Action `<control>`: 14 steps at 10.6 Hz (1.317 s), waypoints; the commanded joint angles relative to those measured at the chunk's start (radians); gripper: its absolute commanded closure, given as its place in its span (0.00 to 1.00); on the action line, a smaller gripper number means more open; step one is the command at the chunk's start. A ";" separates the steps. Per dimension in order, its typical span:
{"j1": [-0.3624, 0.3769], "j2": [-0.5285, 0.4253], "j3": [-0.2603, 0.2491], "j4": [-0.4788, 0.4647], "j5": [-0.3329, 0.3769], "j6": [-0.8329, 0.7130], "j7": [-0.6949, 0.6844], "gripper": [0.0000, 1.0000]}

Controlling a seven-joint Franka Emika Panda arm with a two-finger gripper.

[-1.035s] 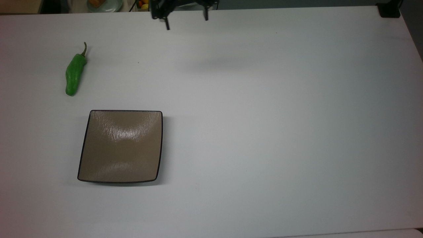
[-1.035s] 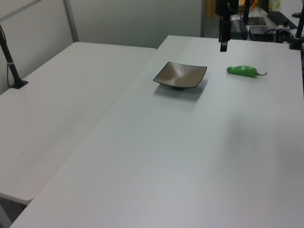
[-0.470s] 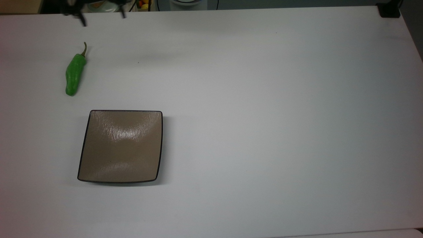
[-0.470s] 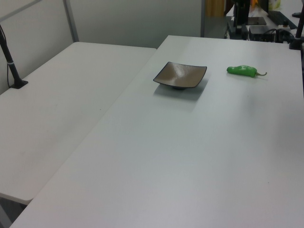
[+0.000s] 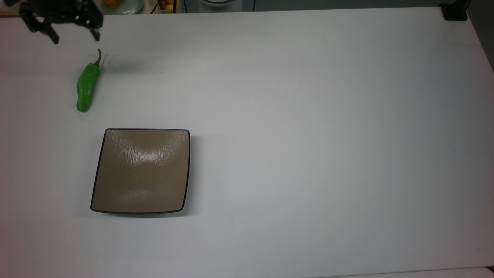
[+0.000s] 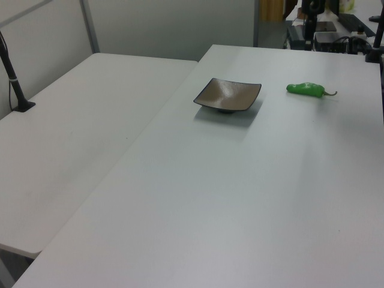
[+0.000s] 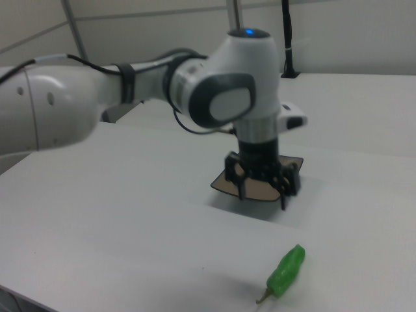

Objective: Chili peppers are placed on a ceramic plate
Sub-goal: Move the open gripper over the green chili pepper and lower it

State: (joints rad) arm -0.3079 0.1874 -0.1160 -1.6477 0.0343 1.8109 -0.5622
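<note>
Taking the top view from left to right, the gripper [image 5: 75, 36] hangs at the far upper left over the table [image 5: 308, 135], its two fingers spread wide and holding nothing. Just toward five o'clock from it lies the pepper [image 5: 85, 90], flat on the table with its stem pointing up to twelve o'clock and its blunt tip toward six. Further toward five o'clock from the pepper sits the plate [image 5: 141, 172], bare, with a strip of table between them.

The task looks barely begun: the pepper is not grasped or lifted, and the plate carries nothing. Reaching, closing on the pepper, carrying it and setting it down all remain.

In the right view the gripper [image 7: 263, 188] hovers above the table in front of the plate [image 7: 224, 185], with the pepper [image 7: 286, 271] at about five o'clock from it, near but apart.
</note>
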 commanded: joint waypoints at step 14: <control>-0.042 0.188 -0.002 -0.222 0.006 0.419 0.041 0.00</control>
State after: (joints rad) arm -0.3613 0.3848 -0.1148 -1.8289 0.0344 2.1821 -0.5398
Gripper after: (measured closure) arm 0.000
